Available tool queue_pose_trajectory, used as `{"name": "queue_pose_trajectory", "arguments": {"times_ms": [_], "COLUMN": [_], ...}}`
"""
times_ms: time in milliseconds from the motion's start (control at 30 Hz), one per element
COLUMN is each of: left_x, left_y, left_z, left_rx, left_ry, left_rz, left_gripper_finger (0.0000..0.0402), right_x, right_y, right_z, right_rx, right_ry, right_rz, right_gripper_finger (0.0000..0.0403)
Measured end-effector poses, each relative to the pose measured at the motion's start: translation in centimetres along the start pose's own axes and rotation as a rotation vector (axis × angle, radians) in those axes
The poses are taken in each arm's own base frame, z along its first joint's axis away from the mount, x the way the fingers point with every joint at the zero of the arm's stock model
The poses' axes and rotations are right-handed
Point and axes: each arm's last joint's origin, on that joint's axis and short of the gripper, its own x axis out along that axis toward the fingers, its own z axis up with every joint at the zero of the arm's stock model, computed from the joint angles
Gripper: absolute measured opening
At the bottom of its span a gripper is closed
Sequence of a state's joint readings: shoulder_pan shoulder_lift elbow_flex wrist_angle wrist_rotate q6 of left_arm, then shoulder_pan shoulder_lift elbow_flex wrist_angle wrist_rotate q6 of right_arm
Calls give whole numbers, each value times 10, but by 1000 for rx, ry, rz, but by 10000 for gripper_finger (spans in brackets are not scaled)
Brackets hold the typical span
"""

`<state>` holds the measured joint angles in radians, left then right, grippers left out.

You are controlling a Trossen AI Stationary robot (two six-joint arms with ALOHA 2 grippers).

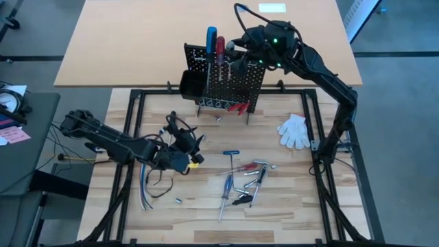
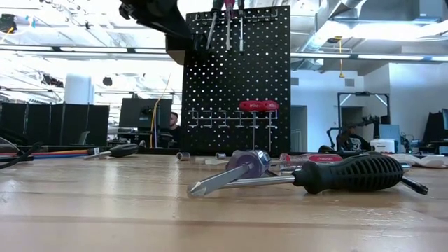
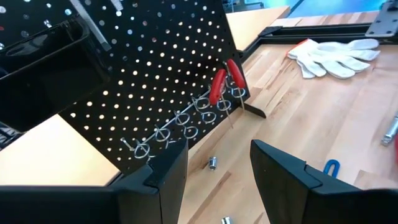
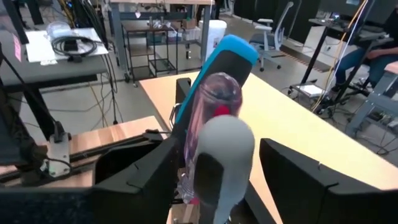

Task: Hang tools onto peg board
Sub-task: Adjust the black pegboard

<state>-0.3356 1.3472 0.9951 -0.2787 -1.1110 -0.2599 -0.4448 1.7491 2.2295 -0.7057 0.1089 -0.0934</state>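
Spread apart on both arms. Right gripper (image 1: 240, 56) poised at the top rail of the peg board (image 1: 236, 86), fingers (image 4: 298, 180) parted on either side of a grey-capped handle (image 4: 224, 155), with no clear pinch on it. Left gripper (image 1: 184, 147) well above the table (image 1: 288, 206), well in front of the peg board, fingers (image 3: 283, 177) open around nothing and aimed toward the board's foot.

Peg board upright at the far edge of the table, with a black bin (image 1: 190, 86) on its left side. Three screwdrivers held in the top rail, long axes vertical, handles up and shafts (image 2: 227, 31) pointing down along the board's face: a blue-handled one (image 1: 211, 36), a red-handled one (image 1: 220, 46) beside it, and the grey-capped one nearest the right gripper. Two red T-handle keys (image 3: 225, 78) hung in holders low on the board's face, handles up, shafts pointing down.

Loose tools lying flat in front of the peg board, well apart from it: a black-handled screwdriver (image 2: 353, 171) with its long axis across the low view, shaft pointing left; a blue T-handle key (image 1: 231, 155); a silver-shafted driver (image 1: 225, 194) lying roughly front to back; a few small silver bits (image 1: 218, 118) near the board's feet.

White glove (image 1: 293, 130) to the right of the board's base. Bundle of cables (image 1: 147, 189) under the left arm.
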Motion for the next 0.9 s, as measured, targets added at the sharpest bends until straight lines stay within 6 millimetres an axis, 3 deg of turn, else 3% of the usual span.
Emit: {"name": "queue_pose_trajectory", "arguments": {"times_ms": [100, 267, 400, 500, 700, 900], "left_x": [-6, -22, -32, -32, -18, 0], "left_y": [-1, 9, 20, 30, 47, 74], "left_z": [1, 1, -8, -19, -57, -93], "left_rx": [7, 17, 21, 0, -9, -120], "left_ry": [-10, -24, 6, 39, 99, 174], "left_rz": [-19, 9, 41, 80, 177, 228], "left_gripper_finger": [169, 169, 169, 169, 169, 168], "right_x": [-17, -69, -107, -126, -139, -129], "right_y": [3, 11, 25, 37, 67, 82], "right_z": [8, 17, 10, -5, -67, -165], "right_rx": [-25, -110, -165, -181, -227, -203], "right_ry": [-30, -21, 60, 135, 261, 244], "right_rz": [-4, 44, 131, 205, 343, 317], "right_gripper_finger": [223, 215, 214, 214, 214, 214]}}
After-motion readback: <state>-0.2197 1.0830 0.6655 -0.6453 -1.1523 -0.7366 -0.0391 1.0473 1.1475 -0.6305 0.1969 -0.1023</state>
